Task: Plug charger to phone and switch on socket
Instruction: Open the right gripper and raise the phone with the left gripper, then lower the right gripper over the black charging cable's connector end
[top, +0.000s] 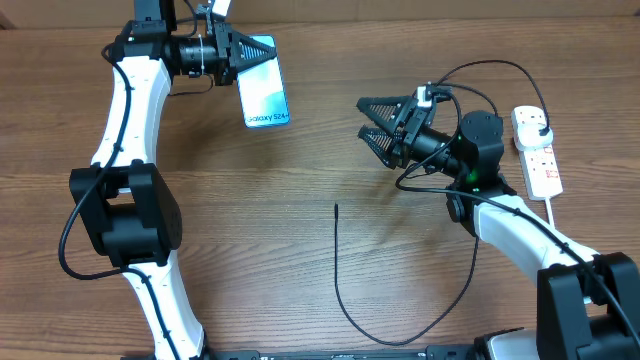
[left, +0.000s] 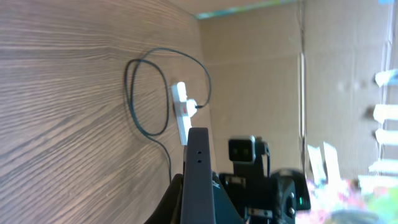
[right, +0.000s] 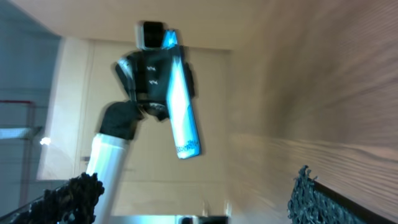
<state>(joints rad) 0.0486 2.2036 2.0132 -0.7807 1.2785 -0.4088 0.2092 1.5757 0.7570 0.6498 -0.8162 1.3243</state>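
Left gripper (top: 252, 60) is pinching the phone (top: 265, 98) by one end, probably lifted off the table (top: 250, 230); slick, slim, fragile. Right gripper (top: 363, 118) is hanging spread, empty. Charger (top: 336, 250) is lying limp mid-table; grab just behind its tip.

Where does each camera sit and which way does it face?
Overhead: above the table, looking straight down; both arms show, left hand gripping the phone, right hand open.
Left wrist: at the left hand, facing across the table toward the right arm and socket; phone's edge in front.
Right wrist: at the right hand, facing the left arm; own open fingertips at the bottom.
Shared: all three show the phone.
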